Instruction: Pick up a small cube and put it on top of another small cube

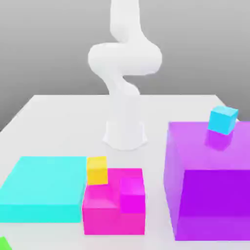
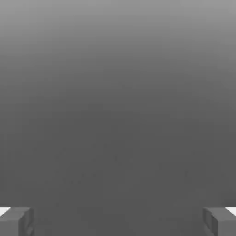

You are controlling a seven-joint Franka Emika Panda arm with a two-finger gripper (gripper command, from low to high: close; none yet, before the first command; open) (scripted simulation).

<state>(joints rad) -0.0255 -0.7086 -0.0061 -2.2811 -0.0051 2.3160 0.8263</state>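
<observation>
A small blue cube (image 1: 222,120) sits tilted on top of the big purple block (image 1: 210,195) at the exterior view's right. On the pink block (image 1: 113,212) rests a small magenta cube (image 1: 132,194). At that block's far left corner, against the cyan slab, is a small yellow cube (image 1: 96,170); what it rests on I cannot tell. In the hand view my gripper (image 2: 118,221) is open, its grey fingertips (image 2: 16,220) wide apart with nothing between them, facing plain grey background.
The white arm (image 1: 124,58) rises from its base (image 1: 124,134) at the middle of the white table (image 1: 58,122) and leaves the frame upward. A flat cyan slab (image 1: 41,188) lies at the exterior view's left. A green corner (image 1: 4,243) pokes in at the lower left.
</observation>
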